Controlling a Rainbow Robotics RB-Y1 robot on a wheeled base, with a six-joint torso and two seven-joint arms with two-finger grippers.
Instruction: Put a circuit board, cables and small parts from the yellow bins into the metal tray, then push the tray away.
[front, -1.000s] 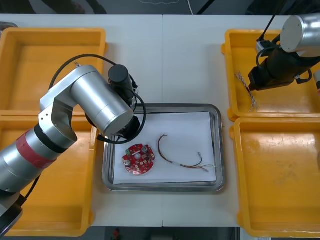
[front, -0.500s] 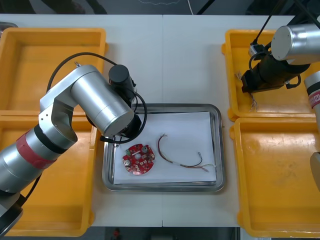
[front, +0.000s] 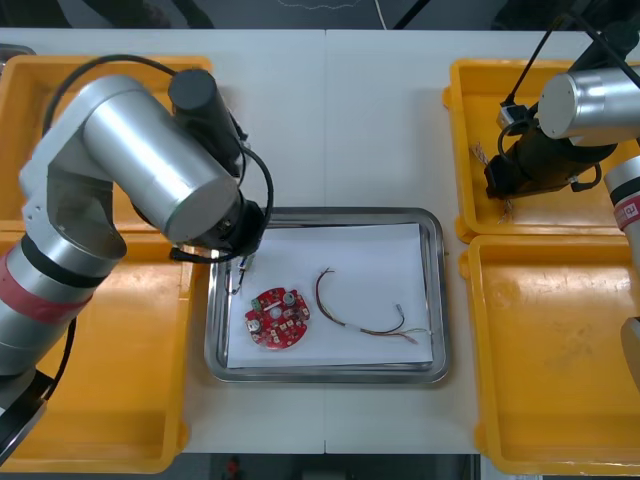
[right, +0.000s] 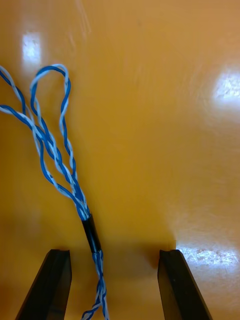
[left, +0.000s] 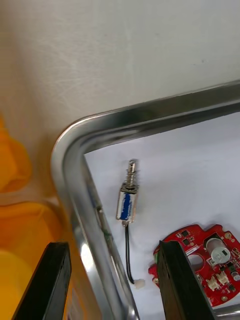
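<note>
Light table (front: 380, 120) carries a shiny metal tray (front: 330, 377) lined white, holding a round red circuit board (front: 277, 318) and, by its left wall, a small metal part (left: 127, 200) with a black lead. The left gripper (left: 114, 245) hovers over the tray's far-left corner, fingers wide and empty. The right gripper (right: 114, 252), fingers wide, straddles a twisted blue and white cable (right: 90, 233) in the far right yellow bin (front: 580, 210). The cable sits off-centre between the fingers, so it may slip free on closing.
</note>
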